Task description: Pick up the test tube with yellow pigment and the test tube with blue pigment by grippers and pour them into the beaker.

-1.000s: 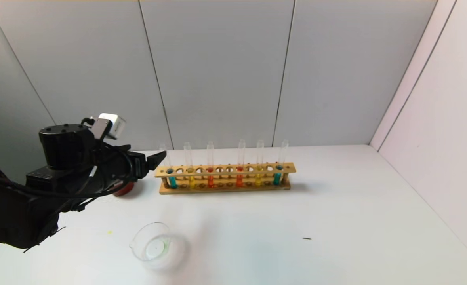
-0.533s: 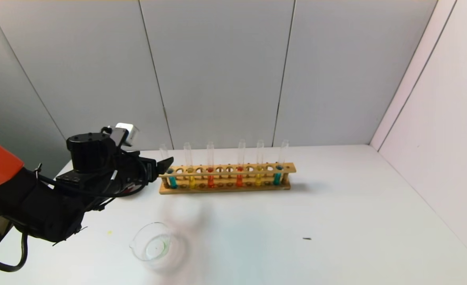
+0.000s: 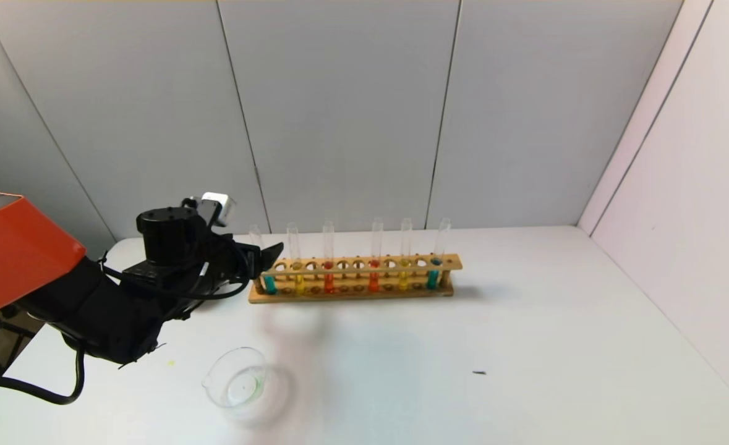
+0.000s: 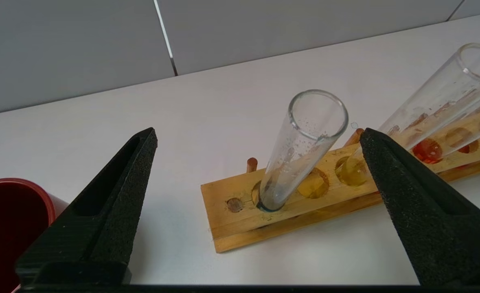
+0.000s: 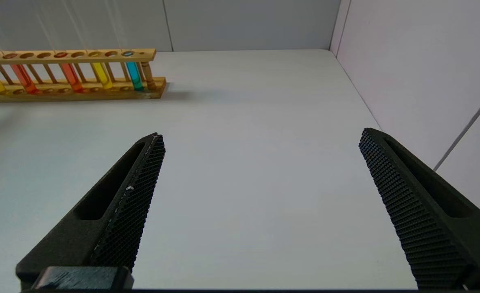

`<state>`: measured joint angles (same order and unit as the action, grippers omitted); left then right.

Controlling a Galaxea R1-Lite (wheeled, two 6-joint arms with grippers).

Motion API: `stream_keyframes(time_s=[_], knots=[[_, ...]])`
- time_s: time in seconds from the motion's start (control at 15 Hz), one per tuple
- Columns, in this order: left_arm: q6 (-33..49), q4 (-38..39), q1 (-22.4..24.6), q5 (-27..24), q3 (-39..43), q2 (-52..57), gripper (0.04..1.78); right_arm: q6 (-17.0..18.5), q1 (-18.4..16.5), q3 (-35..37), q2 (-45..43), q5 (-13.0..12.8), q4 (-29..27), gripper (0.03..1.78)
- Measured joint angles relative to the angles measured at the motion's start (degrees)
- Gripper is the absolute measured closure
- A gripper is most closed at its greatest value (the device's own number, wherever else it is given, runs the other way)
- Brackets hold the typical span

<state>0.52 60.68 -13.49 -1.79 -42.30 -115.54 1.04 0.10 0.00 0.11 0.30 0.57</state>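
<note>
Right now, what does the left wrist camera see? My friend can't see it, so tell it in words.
The open left gripper frames a clear test tube standing at the end of a wooden rack on a white table. A second tube leans beside it, and a dark red cup sits off to one side.

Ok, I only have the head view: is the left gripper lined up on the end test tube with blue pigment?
Observer: Yes. In the left wrist view, the test tube with blue pigment stands ahead of the left gripper, between its open jaws and touching neither.
Operator: Anything close beside it?
Observer: A dark red cup sits just outside one jaw, off the end of the rack.
Operator: And the right arm?
Observer: The right gripper hangs open above the table, well away from the rack.
</note>
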Motion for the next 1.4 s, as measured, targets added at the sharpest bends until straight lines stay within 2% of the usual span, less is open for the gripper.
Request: stream_keyframes(time_s=[0.2, 0.33, 0.47, 0.67, 0.8, 1.4], knots=[[0.07, 0.11, -0.56, 0.3, -0.72, -1.05, 0.17, 0.01, 0.0, 0.0, 0.0, 0.0, 0.02, 0.07], [0.07, 0.11, -0.65, 0.39, -0.89, -1.33, 0.37, 0.01, 0.0, 0.0, 0.0, -0.01, 0.0, 0.07], [0.05, 0.17, -0.67, 0.39, -1.0, -1.57, 0.67, 0.01, 0.01, 0.0, 0.0, 0.0, 0.02, 0.07], [0.16, 0.22, -0.67, 0.41, -1.11, -1.66, 1.24, 0.0, 0.0, 0.0, 0.0, -0.01, 0.02, 0.07], [0.22, 0.22, -0.67, 0.37, -1.13, -1.68, 1.48, 0.01, 0.0, 0.0, 0.0, -0.01, 0.02, 0.07], [-0.06, 2.05, -0.65, 0.48, -2.05, -1.62, 1.51, 0.01, 0.0, 0.0, 0.0, 0.0, 0.02, 0.07]])
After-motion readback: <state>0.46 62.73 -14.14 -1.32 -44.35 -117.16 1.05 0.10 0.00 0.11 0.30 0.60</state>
